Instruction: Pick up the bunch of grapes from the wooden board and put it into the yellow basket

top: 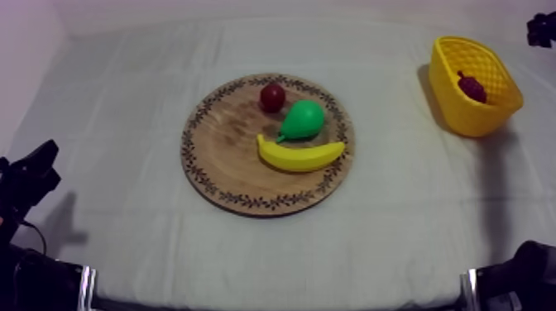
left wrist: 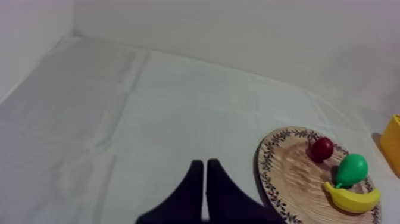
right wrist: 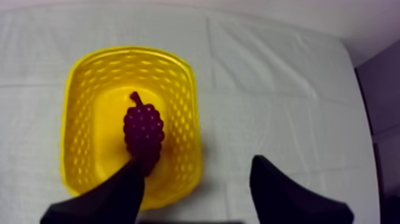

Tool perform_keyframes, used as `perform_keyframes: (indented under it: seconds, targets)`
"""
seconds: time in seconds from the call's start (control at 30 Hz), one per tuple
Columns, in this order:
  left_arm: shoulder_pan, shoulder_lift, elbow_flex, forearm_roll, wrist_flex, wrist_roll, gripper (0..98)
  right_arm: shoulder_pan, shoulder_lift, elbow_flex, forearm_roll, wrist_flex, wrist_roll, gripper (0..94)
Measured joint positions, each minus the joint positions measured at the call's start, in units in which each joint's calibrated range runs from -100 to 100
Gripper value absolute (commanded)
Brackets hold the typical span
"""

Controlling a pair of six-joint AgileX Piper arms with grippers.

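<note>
Right wrist view, knobbly grapes (right wrist: 143, 128), latticed basket (right wrist: 77, 119)

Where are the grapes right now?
The bunch of grapes lies inside the yellow basket at the table's right side in the top view, near my open right gripper, apart from the wooden board.

No readable text, label, brand or number anywhere.
</note>
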Motion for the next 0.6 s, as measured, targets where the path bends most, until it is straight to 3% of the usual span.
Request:
perform_keyframes:
  seconds: [0.6]
  targets:
    - [0.00, 0.00, 0.00, 0.00, 0.00, 0.03, 0.1, -6.65, -39.80, 31.23, 2.24, -7.89, -5.85, 36.7]
